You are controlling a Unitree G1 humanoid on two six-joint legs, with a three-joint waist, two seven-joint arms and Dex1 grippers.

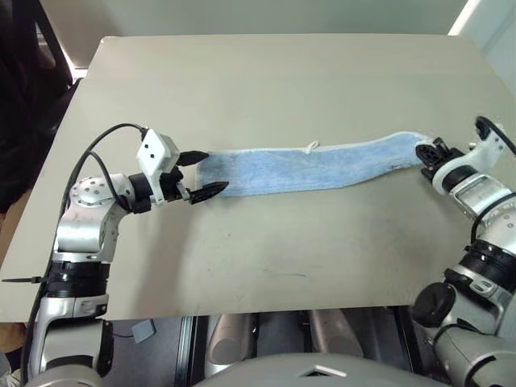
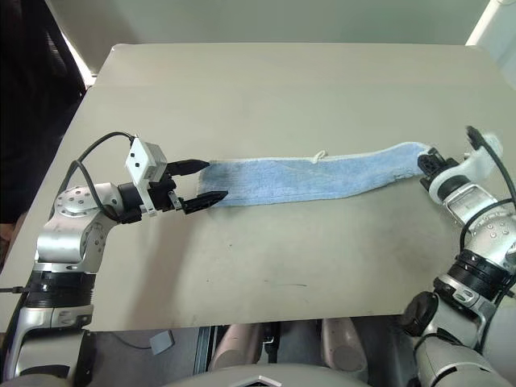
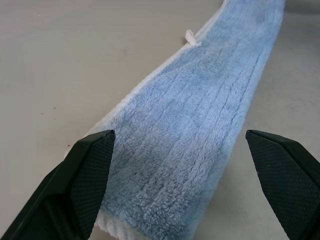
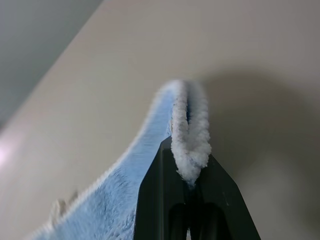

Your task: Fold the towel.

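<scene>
The towel (image 1: 322, 168) lies in a long strip across the bench (image 1: 266, 89). The right end effector (image 1: 425, 154) pinches one end tight and lifts it a bit. The left end effector (image 1: 203, 172) waits wide at the other end, probably ready to grab.

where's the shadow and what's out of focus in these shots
Right wrist view: the pinched towel end is sharp, casting a soft dark shadow on the table; the far table edge blurs. Left wrist view: the near towel pile is crisp, the tag loop softer. Left eye view: bright glare at the far corners.
</scene>
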